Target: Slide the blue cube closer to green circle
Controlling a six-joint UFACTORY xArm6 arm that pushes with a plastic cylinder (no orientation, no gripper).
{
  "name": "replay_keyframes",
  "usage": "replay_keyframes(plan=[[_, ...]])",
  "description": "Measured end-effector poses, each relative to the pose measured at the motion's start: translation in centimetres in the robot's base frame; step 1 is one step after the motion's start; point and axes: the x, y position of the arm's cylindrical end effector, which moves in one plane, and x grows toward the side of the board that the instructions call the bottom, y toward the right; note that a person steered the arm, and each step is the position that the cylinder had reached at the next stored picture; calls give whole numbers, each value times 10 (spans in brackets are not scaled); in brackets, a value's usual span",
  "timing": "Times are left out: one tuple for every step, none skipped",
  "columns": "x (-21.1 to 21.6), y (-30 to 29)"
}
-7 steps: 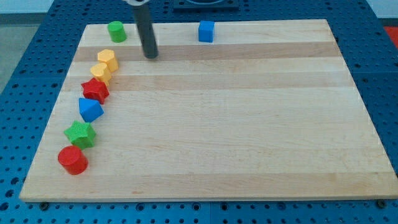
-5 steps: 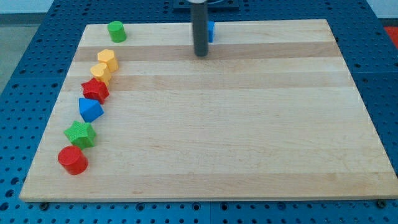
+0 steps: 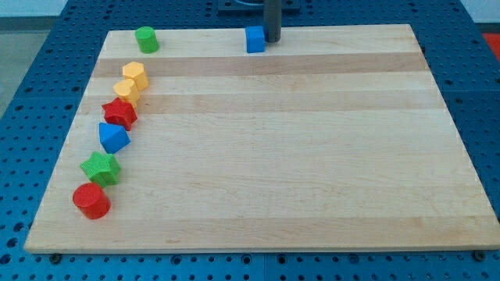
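Observation:
The blue cube point(image 3: 255, 39) sits near the board's top edge, a little left of centre. The green circle point(image 3: 145, 39), a short green cylinder, stands near the top left corner, well apart from the cube. My tip point(image 3: 272, 40) is at the cube's right side, touching or almost touching it. The dark rod rises from there out of the view's top.
Down the board's left side runs a curved row: two yellow blocks point(image 3: 134, 74) point(image 3: 126, 90), a red star point(image 3: 119, 113), a blue triangular block point(image 3: 113, 137), a green star point(image 3: 101, 168) and a red cylinder point(image 3: 91, 200). The wooden board point(image 3: 312, 156) lies on a blue pegboard.
My tip has moved from left of the blue cube, past its lower side, to its right side at the top edge. The cube has shifted slightly left.

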Motion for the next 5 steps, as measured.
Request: replay_keyframes(plan=[[0,-23],[1,-35],[11,-35],[25,-35],[38,-35]])
